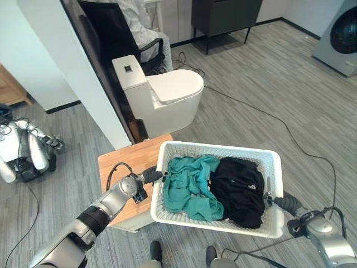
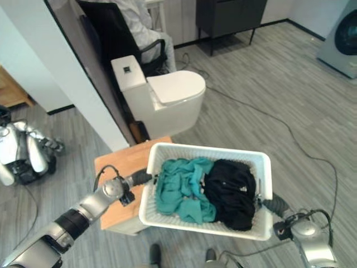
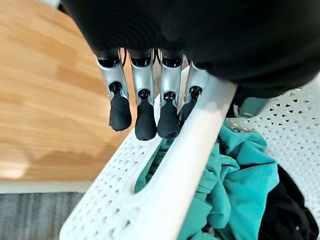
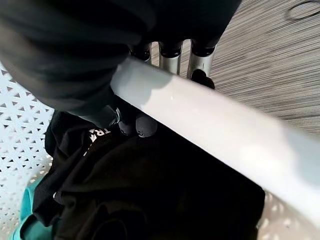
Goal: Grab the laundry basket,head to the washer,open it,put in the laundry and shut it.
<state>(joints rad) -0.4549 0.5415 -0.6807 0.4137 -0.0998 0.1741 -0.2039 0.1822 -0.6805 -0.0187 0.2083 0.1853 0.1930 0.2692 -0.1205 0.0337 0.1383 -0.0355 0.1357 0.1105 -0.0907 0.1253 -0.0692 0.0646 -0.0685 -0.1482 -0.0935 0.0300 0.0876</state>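
A white perforated laundry basket [image 1: 217, 148] hangs between my two hands, its left end over a small wooden table [image 1: 124, 162]. Inside lie a teal garment [image 1: 189, 187] and a black garment [image 1: 240, 187]. My left hand [image 1: 150, 176] grips the basket's left rim [image 3: 165, 185], with its fingers [image 3: 145, 115] down the outside by the handle slot. My right hand [image 1: 279, 202] is clamped on the right rim [image 4: 215, 135], fingertips and thumb [image 4: 137, 125] inside above the black garment [image 4: 150, 190]. The washer [image 1: 340, 33] stands far off at the upper right.
A white toilet [image 1: 167, 95] stands just beyond the table, beside a white partition wall [image 1: 72, 72]. Behind it are a black office chair [image 1: 111, 28] and a dark cabinet [image 1: 223, 14]. Another robot [image 1: 22, 148] sits at the left. A cable [image 1: 279, 123] crosses the grey plank floor.
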